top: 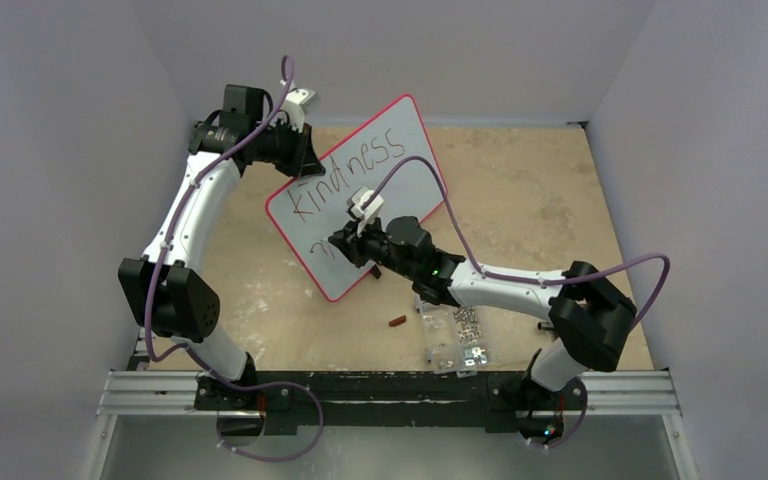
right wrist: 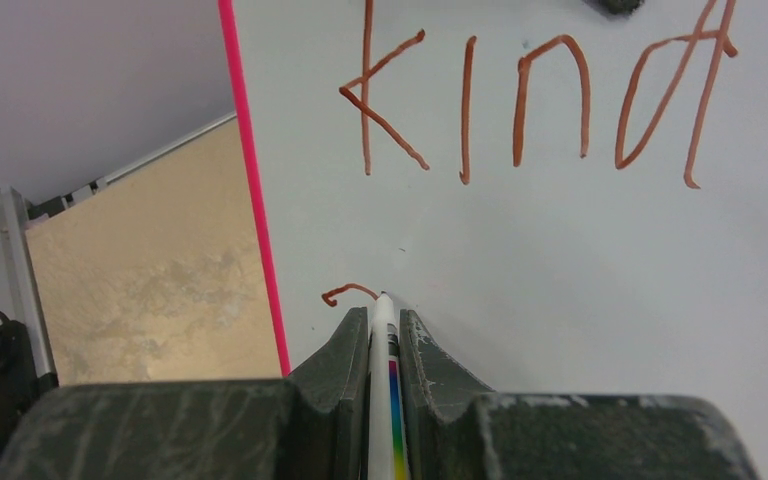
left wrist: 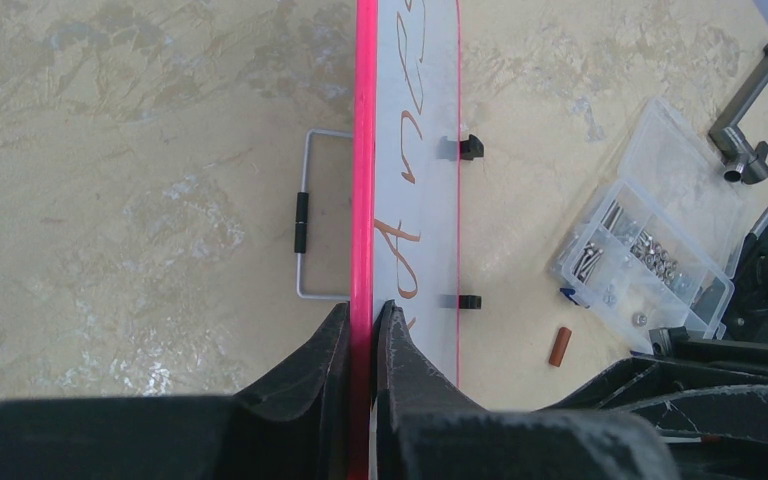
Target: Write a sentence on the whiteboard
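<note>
Whiteboard (top: 412,185): stands tilted, pink-rimmed.
Sentence (top: 350,175): "kindness", reddish-brown, plus one short stroke.
Left gripper (left wrist: 363,315): clamps its edge.
Right gripper (right wrist: 383,320): pinches marker (right wrist: 382,385).

**Whiteboard upright, one word written**

The whiteboard (top: 415,195) is a white rectangle with a thin red-pink rim and rounded corners. It stands on one long edge on the table, leaning back, and is turned diagonally in the top view. Two small black clip feet (left wrist: 470,147) stick out from its face. Its upper rim is pinched in the left gripper (left wrist: 363,315). Of the sentence (right wrist: 468,110), only "kindness" is there, in brownish-red strokes along the upper part of the board. Below the "k" sits a short curved stroke (right wrist: 345,291) that starts a second line, near the left rim
</note>
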### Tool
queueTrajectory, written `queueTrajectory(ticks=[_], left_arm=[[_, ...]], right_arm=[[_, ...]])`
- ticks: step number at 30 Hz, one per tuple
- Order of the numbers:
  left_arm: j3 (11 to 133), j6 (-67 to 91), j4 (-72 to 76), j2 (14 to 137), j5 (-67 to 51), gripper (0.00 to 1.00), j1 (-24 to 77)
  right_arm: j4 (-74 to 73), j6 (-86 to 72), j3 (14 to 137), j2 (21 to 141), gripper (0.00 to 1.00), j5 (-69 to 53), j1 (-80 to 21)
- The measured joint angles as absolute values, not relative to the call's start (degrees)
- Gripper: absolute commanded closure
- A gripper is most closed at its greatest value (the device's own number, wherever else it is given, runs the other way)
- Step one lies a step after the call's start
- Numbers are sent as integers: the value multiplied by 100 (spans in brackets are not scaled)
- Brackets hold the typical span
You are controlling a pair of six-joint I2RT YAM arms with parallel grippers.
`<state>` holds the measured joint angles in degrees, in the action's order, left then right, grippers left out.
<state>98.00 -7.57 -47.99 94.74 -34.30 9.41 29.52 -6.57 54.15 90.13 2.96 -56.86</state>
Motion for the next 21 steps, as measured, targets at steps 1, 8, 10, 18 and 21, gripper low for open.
queueTrajectory(ticks=[1,8,10,18,21], left_arm=[[9802,-757,-4801,9474,-3430,100,941],[9804,-757,-4803,9474,-3430,100,945],[9804,-757,-4803,9474,-3430,100,945],[9804,-755,-4803,9474,-3430,100,945],[9804,-760,-4803,9474,-3428,100,945]], right_arm=[[2958,-663,5441,9013,100,228,-5686],[3076,-714,5583,9015,100,-104,-5686],[3105,-749,5653,9037,100,-152,-5686],[3175,-873,5771,9264,100,-231,-5686],[3170,-915,5771,9341,100,-222,-5686]])
